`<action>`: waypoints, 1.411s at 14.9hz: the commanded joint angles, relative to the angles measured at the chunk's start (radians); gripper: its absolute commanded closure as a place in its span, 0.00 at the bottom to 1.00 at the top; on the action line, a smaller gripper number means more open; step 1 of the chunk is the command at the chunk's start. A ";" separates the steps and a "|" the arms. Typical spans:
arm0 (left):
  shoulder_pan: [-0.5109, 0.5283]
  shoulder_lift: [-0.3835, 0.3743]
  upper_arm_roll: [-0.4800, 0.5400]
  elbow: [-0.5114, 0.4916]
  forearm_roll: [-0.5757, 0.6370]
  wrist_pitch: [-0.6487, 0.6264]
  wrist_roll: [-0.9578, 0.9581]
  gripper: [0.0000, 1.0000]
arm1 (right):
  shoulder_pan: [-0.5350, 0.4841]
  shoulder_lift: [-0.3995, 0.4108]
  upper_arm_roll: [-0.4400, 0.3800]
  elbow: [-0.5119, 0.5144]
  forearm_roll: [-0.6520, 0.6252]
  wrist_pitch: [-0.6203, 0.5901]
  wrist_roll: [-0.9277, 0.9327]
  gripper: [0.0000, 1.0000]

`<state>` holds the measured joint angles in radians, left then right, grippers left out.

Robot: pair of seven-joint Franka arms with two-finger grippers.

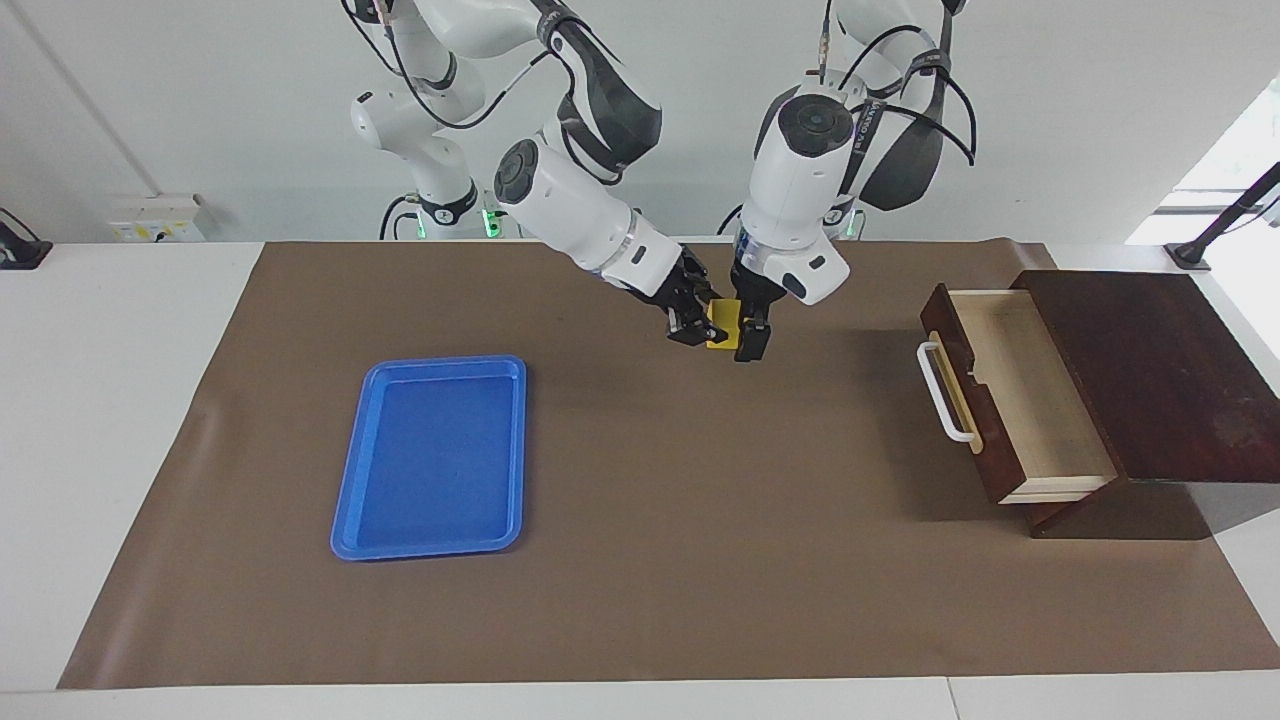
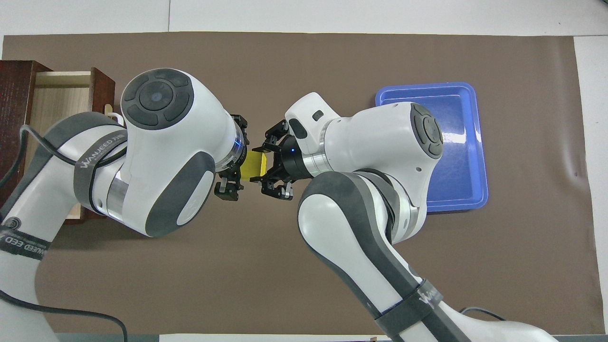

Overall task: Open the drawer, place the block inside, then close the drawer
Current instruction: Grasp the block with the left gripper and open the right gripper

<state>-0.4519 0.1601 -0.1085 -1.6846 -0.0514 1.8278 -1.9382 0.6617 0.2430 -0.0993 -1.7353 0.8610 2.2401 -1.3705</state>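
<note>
The yellow block [image 1: 722, 326] hangs in the air over the middle of the brown mat, between my two grippers; it also shows in the overhead view [image 2: 252, 165]. My right gripper [image 1: 697, 322] reaches in slanting down from the right arm's end and is shut on the block [image 2: 261, 165]. My left gripper [image 1: 751, 338] points down right against the block's other face [image 2: 232, 166]. The drawer [image 1: 1035, 395] stands pulled out of its dark wooden box [image 1: 1160, 370] at the left arm's end. Its pale inside is bare and its white handle [image 1: 944, 394] faces the mat's middle. The left arm hides much of the drawer [image 2: 57, 99] in the overhead view.
A blue tray [image 1: 350, 470] lies flat on the mat toward the right arm's end, with nothing in it. The right arm covers part of the tray [image 2: 427, 90] in the overhead view. The brown mat [image 1: 700, 560] covers most of the white table.
</note>
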 commanded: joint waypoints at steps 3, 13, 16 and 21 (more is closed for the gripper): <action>-0.014 -0.030 0.013 -0.038 -0.015 -0.005 -0.005 0.75 | 0.001 0.010 0.000 0.023 -0.014 0.000 0.021 1.00; -0.001 -0.028 0.013 -0.035 -0.028 -0.004 0.008 1.00 | -0.002 0.010 0.000 0.023 -0.008 -0.007 0.031 0.00; 0.044 -0.028 0.024 0.012 -0.027 -0.042 0.024 1.00 | -0.002 0.010 -0.002 0.023 -0.003 -0.008 0.033 0.00; 0.296 -0.094 0.030 0.063 -0.016 -0.163 0.302 1.00 | -0.031 -0.001 -0.003 0.023 -0.008 -0.057 0.031 0.00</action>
<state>-0.2653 0.0989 -0.0746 -1.6482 -0.0579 1.7432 -1.7551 0.6568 0.2444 -0.1051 -1.7282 0.8610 2.2324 -1.3638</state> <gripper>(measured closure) 0.449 0.000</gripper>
